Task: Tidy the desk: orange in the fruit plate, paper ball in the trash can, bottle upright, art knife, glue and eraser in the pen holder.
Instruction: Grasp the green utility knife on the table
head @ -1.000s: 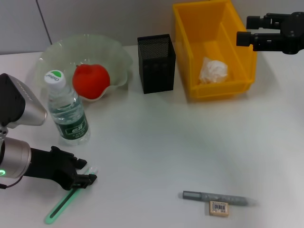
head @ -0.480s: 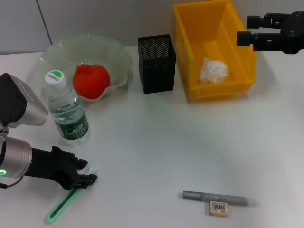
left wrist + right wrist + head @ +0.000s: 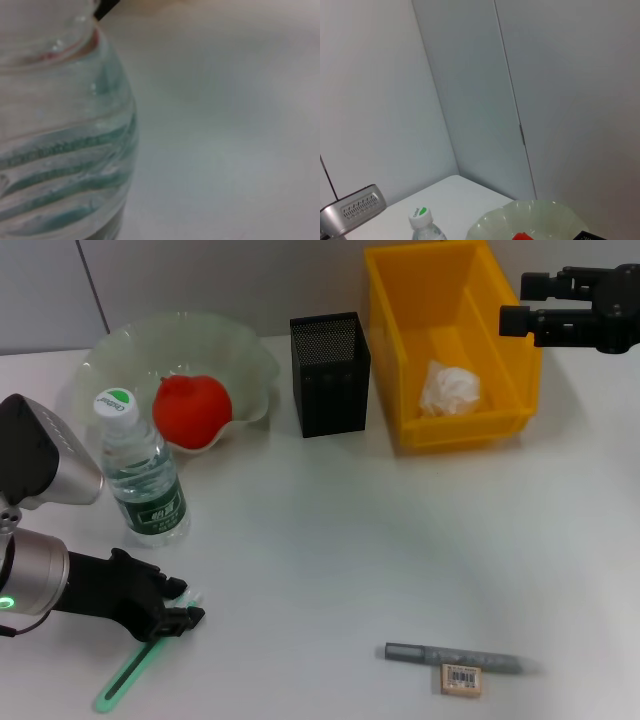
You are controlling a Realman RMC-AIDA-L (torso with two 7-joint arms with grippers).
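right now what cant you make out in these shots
- Left gripper: head view; dark fingers over the green stick, grip unreadable.
- Eraser label: head view; too small to read.
- Bottle: left wrist view; blurred, cut off by the edge.
- Pen holder contents: head view; hidden by its mesh walls.

Orange (image 3: 191,410) in plate (image 3: 140,348), bottle (image 3: 140,475) before

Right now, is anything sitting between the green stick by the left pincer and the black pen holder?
No: the upright bottle stands left of the straight path from the green stick to the pen holder.
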